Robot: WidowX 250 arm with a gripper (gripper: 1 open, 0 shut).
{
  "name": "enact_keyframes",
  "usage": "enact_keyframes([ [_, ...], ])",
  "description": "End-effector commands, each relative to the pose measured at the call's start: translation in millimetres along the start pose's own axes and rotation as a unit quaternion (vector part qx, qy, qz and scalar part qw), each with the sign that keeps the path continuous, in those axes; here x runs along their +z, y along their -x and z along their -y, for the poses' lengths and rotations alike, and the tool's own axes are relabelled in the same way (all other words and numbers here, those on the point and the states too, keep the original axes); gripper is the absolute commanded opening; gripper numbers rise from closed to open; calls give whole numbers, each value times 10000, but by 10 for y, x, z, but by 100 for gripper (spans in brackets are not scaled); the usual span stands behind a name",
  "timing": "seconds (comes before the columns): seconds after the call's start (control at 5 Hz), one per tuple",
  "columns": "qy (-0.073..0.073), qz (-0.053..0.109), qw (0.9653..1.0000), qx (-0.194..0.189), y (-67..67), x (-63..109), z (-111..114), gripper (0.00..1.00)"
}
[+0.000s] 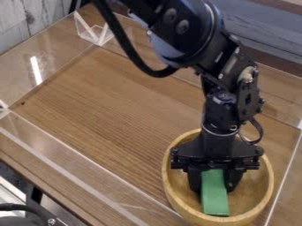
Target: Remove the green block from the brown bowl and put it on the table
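1. Wood-grain counter (106,106) with a low clear wall around it.
2. Black arm (189,40) reaches straight down into the bowl.
3. Tan bowl (177,196) sits at the counter's near right.
4. Claw (214,181) is partly open, fingers either side of the block's top end; can't tell if it's gripping.
5. Green block (216,196) lies inside the bowl.
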State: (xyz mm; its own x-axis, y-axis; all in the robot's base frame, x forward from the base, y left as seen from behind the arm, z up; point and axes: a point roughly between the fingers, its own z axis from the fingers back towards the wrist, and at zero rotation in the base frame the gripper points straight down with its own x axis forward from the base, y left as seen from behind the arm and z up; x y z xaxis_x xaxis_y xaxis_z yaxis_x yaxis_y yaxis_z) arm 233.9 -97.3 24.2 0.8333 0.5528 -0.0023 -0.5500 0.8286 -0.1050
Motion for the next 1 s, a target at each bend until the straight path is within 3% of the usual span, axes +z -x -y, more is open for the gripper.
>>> enact_keyframes([
  [0.0,105,185,9998,-42,-35,147,-60,0],
  [0.2,51,214,9997,-110,-1,188,-175,0],
  [0.6,-58,228,9991,-341,68,98,-363,0],
  [0.8,-128,215,9978,-613,124,160,-388,0],
])
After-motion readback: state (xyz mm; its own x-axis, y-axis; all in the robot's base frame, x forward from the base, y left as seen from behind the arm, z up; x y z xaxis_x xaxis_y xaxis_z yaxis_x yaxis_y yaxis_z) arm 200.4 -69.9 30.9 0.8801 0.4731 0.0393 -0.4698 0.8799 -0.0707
